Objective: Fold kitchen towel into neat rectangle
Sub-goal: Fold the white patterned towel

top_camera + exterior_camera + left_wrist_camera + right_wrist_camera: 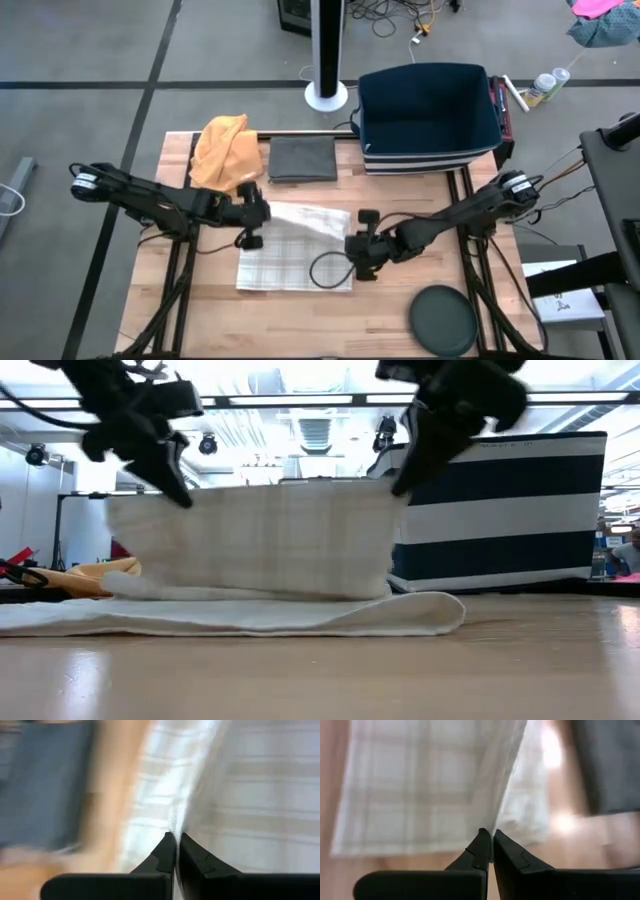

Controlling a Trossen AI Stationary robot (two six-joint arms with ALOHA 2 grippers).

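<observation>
At the desk's [200, 300] six o'clock edge, toward five o'clock, lay a dark round disc [443, 320], well apart from the rest. Nearer the centre, the checked kitchen towel [290, 262] lay spread on the wood, its far edge lifted off the surface and hanging as a sheet between the two arms, as the low view showed. The left end effector [250, 212], at about nine o'clock of the towel, was clamped tight on one upper corner of the towel, its fingers [167, 852] pressed together with cloth running up from between them. The right end effector [362, 247], at about three o'clock of the towel, was likewise closed on the other upper corner. Farther back, at eleven o'clock, sat a crumpled orange cloth [224, 148], just beside a folded grey cloth [302, 158] at twelve. Beyond, at one o'clock, stood a navy striped bin [428, 115].
</observation>
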